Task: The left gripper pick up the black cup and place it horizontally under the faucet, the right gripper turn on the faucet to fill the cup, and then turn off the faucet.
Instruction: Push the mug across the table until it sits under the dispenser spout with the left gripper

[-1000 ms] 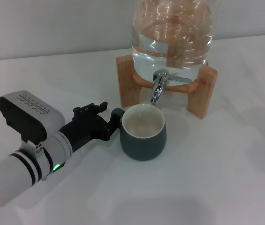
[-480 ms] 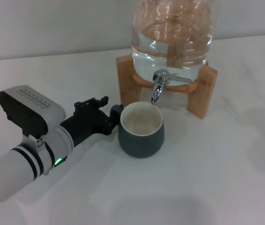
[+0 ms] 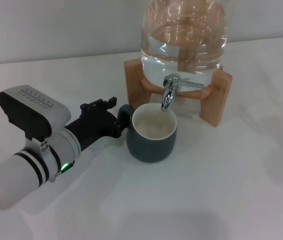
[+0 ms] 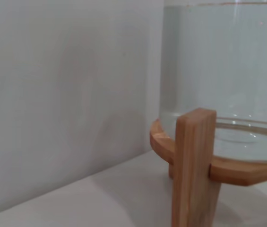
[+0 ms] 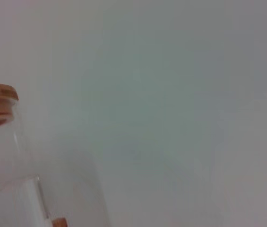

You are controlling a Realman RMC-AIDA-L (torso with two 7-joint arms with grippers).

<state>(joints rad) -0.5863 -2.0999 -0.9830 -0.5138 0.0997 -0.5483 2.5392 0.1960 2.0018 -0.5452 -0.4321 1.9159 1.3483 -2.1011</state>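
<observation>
Gripping the black cup (image 3: 152, 139) by its handle, the left gripper (image 3: 121, 123) fingers pinch it upright just above the counter (image 3: 221, 185), rim directly beneath the faucet (image 3: 168, 93). Placement step appears nearly complete. Next move calls for the right gripper, not in view, to work the faucet lever. No legible writing found.

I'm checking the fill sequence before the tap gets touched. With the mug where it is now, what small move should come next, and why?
Probably hold the cup in place and bring the right claw, not in view here, to the chrome faucet's thin lever. The squat charcoal cup with the cream inside is held upright with its opening directly below the spout, empty, no water running. The left claw is at its loop handle.
</observation>
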